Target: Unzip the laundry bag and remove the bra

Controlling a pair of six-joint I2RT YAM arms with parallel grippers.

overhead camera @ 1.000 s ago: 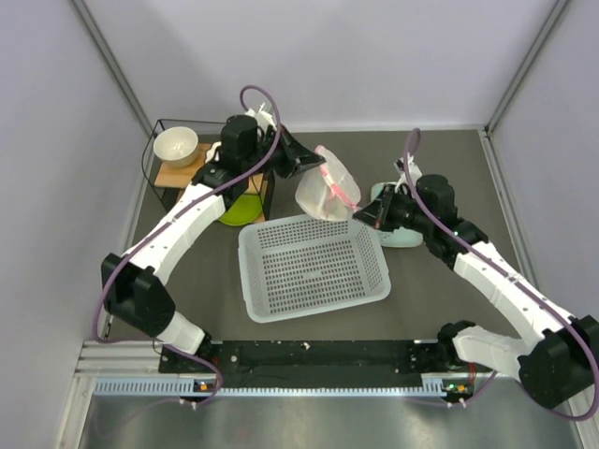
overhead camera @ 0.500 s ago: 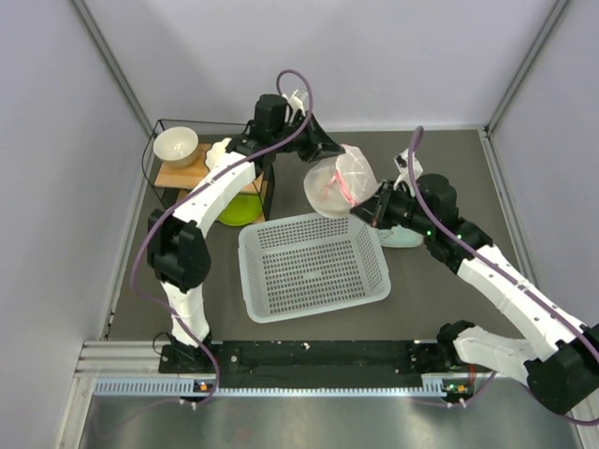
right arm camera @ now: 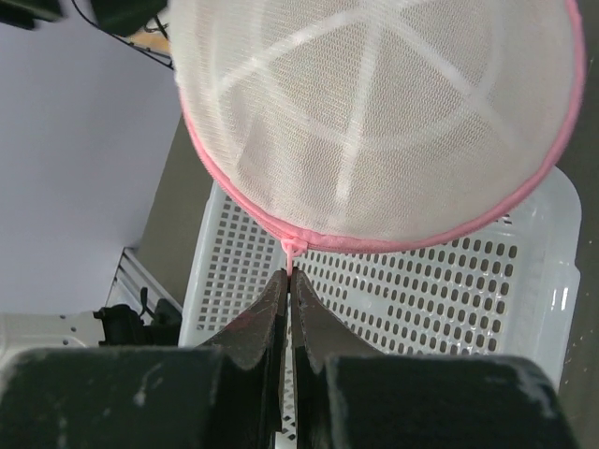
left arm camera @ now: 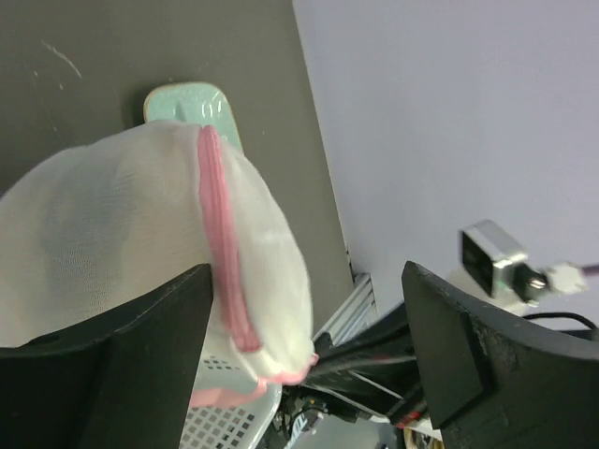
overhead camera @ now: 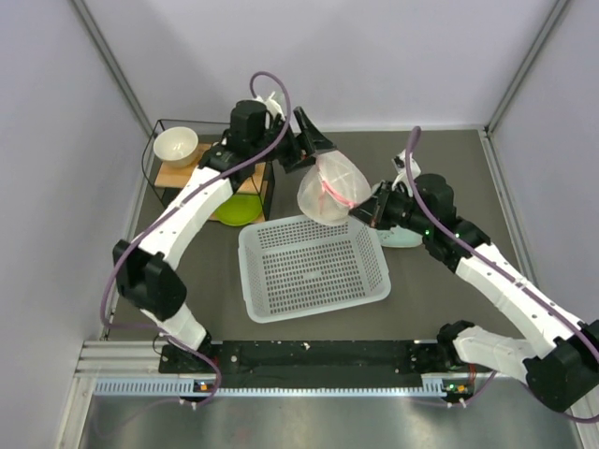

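Note:
The laundry bag, a white mesh dome with a pink zip rim, hangs in the air over the far edge of the basket. My right gripper is shut on the bag's pink zip pull, with the bag just beyond its tips. My left gripper stands open at the bag's upper left. In the left wrist view the bag bulges past the left finger into the gap between the wide-apart jaws. No bra shows through the mesh; it is hidden.
A white perforated basket sits under the bag, in front of both arms. A mint-green tray lies beneath the right wrist. At the back left a wire rack holds a wooden shelf, a white bowl and a lime-green item.
My left gripper has opened and let go of the bag, drawing back a little to the left. The bag now hangs from the right gripper alone.

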